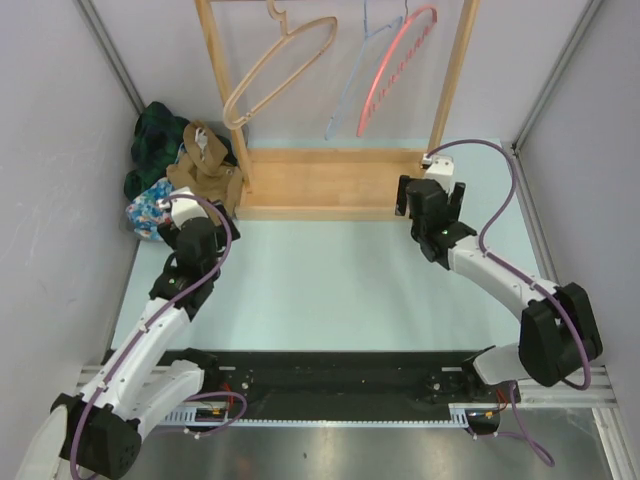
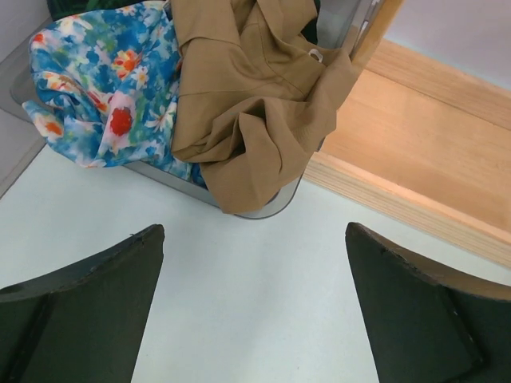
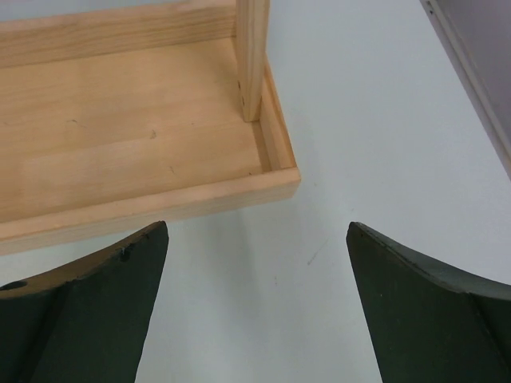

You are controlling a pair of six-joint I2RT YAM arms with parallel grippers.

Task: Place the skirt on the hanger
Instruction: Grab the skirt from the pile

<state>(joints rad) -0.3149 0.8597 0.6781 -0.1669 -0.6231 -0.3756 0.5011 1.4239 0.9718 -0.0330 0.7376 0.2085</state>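
left claw (image 2: 254, 239) open near tan garment (image 2: 247, 104), right claw (image 3: 257, 231) open, hangers (image 1: 385, 75) only overhead

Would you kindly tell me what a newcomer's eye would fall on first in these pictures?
The light wooden garment rack at the table's far edge, hung with beige, pale blue and red hangers, draws the eye first. Beside it at far left lie a blue floral cloth, a tan garment and dark green fabric. The left pincer and right pincer stand open, empty.
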